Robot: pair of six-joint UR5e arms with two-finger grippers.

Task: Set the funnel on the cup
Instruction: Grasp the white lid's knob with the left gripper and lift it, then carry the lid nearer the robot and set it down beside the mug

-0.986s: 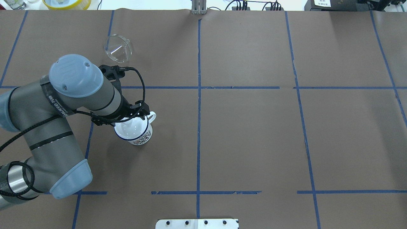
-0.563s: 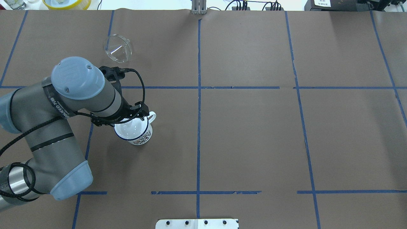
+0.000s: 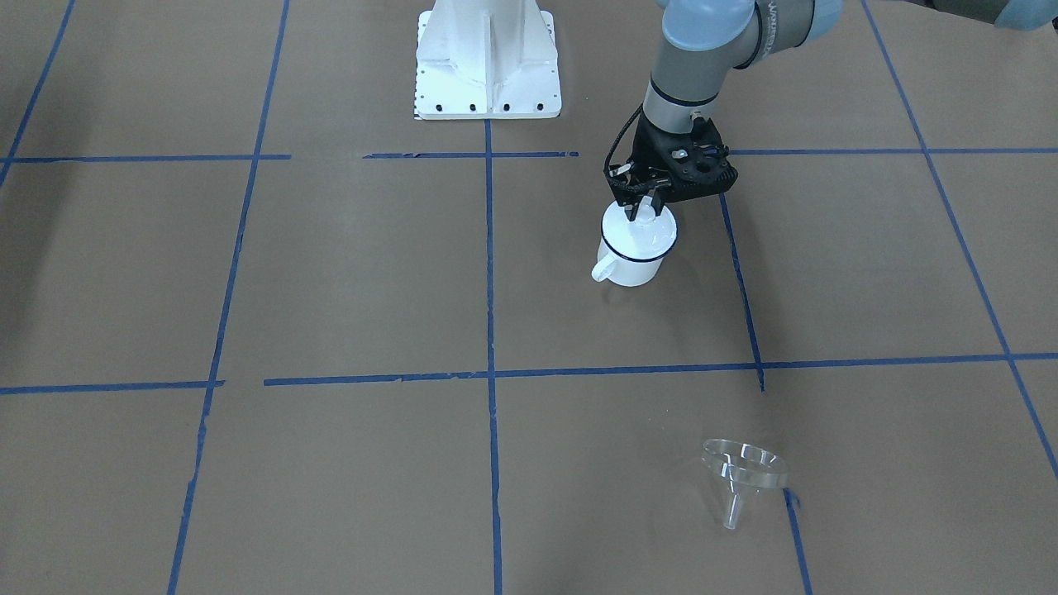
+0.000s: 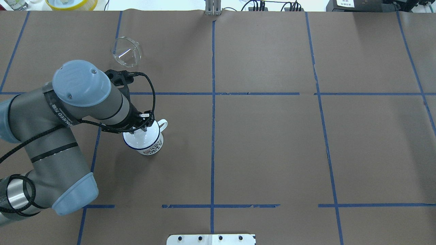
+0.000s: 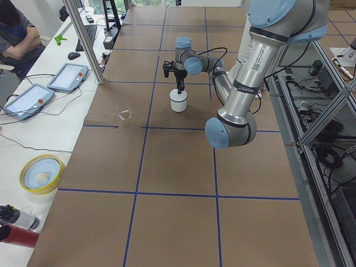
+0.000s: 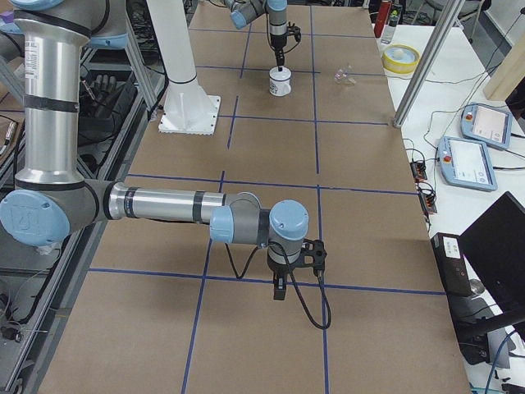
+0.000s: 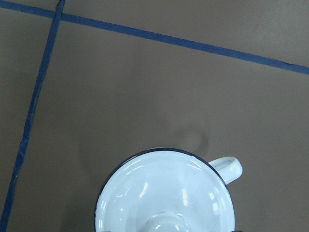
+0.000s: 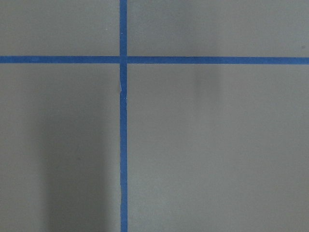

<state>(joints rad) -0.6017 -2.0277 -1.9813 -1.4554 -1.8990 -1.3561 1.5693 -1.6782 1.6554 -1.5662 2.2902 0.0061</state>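
Observation:
The cup (image 4: 151, 147) is a white mug with a dark blue rim, standing left of centre; it also shows in the front view (image 3: 632, 266) and the left wrist view (image 7: 229, 168). A white domed lid (image 7: 159, 193) with a knob sits in its mouth. My left gripper (image 3: 643, 211) points straight down over the cup and is closing on the lid's knob; overhead it shows at the cup's back rim (image 4: 145, 125). The clear funnel (image 4: 126, 56) lies on its side farther out on the table, also in the front view (image 3: 744, 467). My right gripper (image 6: 279, 291) hangs over bare table; I cannot tell whether it is open.
The white robot base plate (image 3: 488, 58) is at the near edge. A metal post (image 4: 213, 7) and a yellow bowl (image 4: 71, 3) stand beyond the far edge. Tablets (image 5: 67, 77) and a seated person (image 5: 16, 33) are at the side bench.
The left gripper's fingers have begun to draw together over the top of the cup. The cup and the funnel have not moved.

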